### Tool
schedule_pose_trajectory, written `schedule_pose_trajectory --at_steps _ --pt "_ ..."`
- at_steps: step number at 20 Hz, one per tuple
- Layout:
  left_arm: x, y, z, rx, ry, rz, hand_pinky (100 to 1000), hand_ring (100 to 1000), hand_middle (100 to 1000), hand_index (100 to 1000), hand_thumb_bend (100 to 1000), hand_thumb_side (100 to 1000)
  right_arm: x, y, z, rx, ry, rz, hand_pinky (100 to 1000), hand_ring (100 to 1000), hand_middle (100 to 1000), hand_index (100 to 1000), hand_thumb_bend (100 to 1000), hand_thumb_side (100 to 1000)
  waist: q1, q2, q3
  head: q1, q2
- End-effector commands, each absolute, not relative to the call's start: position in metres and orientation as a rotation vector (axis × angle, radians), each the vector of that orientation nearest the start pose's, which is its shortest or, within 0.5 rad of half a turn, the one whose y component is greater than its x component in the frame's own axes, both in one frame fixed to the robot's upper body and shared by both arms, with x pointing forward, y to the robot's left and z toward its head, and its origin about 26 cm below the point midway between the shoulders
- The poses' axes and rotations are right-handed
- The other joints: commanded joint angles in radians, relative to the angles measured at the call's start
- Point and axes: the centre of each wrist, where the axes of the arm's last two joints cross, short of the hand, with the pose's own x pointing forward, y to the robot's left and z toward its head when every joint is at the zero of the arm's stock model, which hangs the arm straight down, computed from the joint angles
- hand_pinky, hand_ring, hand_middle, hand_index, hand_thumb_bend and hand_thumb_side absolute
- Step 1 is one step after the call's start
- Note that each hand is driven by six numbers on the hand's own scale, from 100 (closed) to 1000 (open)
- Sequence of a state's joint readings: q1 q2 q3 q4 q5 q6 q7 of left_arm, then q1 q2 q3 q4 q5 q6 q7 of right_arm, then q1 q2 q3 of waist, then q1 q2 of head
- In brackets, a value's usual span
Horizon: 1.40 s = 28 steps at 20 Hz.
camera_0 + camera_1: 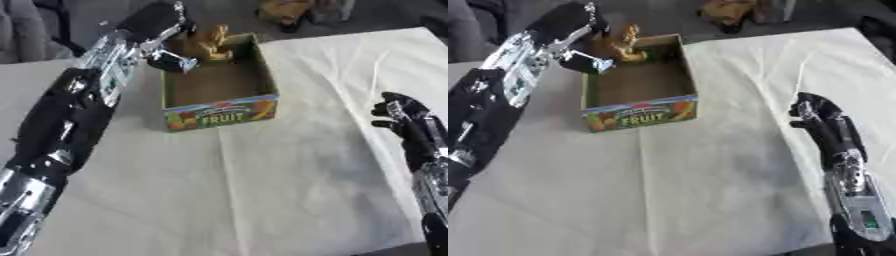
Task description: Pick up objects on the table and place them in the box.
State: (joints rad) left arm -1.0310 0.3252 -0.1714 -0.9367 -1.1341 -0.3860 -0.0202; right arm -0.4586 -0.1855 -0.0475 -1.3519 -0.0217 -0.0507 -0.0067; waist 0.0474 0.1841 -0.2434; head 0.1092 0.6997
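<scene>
Box [220, 116] (labelled FRUIT) sits upper centre. Left hand [166, 37] curls round a tan toy [208, 44] over its far end; right hand [815, 114], fingers partly open and empty, rests at right

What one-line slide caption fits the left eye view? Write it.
Left hand holds a yellow-orange toy over the far end of the fruit box; right hand idle beside it.

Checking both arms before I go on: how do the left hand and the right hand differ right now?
The left hand is reaching over the far end of the fruit box, its fingers around a tan object; the right hand hangs above the bare tablecloth, holding nothing. The left hand is far up the table; the right hand sits nearer, at the right edge. Both are black with silver parts.
</scene>
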Motion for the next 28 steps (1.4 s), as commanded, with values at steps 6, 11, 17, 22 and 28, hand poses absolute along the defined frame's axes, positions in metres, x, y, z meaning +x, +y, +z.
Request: schedule_pose_trajectory --at_steps 6,11,17,22,28 --pt "0.491 0.214 0.207 -1.562 2.403 2.148 201 213 204 378 241 241 0.393 -0.254 0.099 -0.082 -1.895 0.192 659 711 614 785 100 585 -0.002 -0.005 -0.011 0.002 -0.019" --pt "0.493 0.216 0.196 -1.584 2.358 2.217 240 246 232 407 266 262 0.393 -0.254 0.099 -0.082 -1.895 0.191 659 711 614 785 100 586 0.0 -0.002 -0.014 0.002 -0.021" --pt "0.494 0.22 0.177 -1.549 2.243 2.429 302 303 285 457 294 286 0.393 -0.254 0.099 -0.081 -1.894 0.192 659 711 614 785 100 586 0.001 -0.002 -0.017 0.0 -0.022" --pt "0.494 0.222 0.17 -1.524 2.176 2.552 435 440 423 577 343 326 0.393 -0.254 0.099 -0.082 -1.894 0.191 659 711 614 785 100 584 0.0 -0.003 -0.017 -0.001 -0.022" --pt "0.495 0.228 0.162 -1.476 2.051 2.759 600 632 634 758 611 433 0.393 -0.255 0.099 -0.084 -1.894 0.19 658 711 614 785 100 583 0.002 -0.008 -0.017 -0.004 -0.02"
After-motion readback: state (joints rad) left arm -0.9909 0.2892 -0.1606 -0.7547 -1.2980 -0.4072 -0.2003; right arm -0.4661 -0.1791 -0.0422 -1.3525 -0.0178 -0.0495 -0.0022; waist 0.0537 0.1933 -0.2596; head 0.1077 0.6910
